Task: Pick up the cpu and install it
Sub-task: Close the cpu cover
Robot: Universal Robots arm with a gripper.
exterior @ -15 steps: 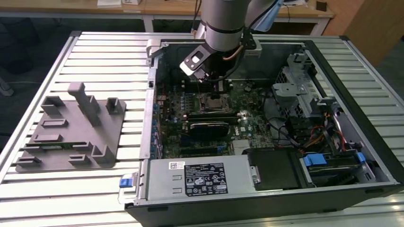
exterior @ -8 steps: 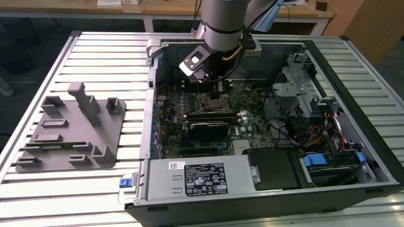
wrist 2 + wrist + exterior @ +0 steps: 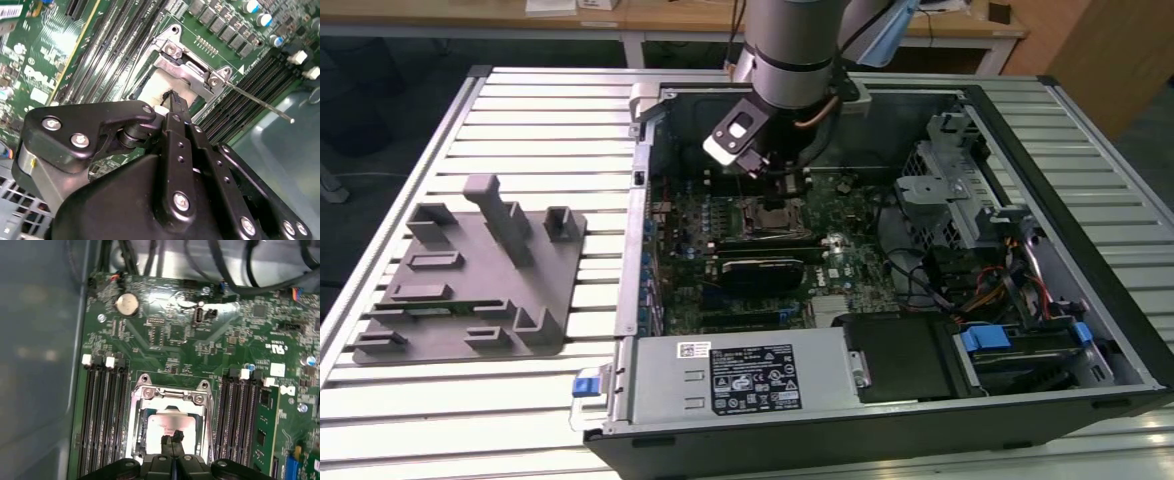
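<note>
exterior view: an open computer case lay on the slatted desk, toward the edge on the exterior view's right, and a grey holder block sat near the opposite edge. the arm stood over the case, and the tool hung low above the socket frame.

second wrist view: the tool was narrow, its tips pressed together with nothing between them, right at the cpu, which lay flat inside the socket frame. whether they touched, i could not tell.

first wrist view: the cpu sat in the socket frame between memory slots, with the tool over its middle.
</note>
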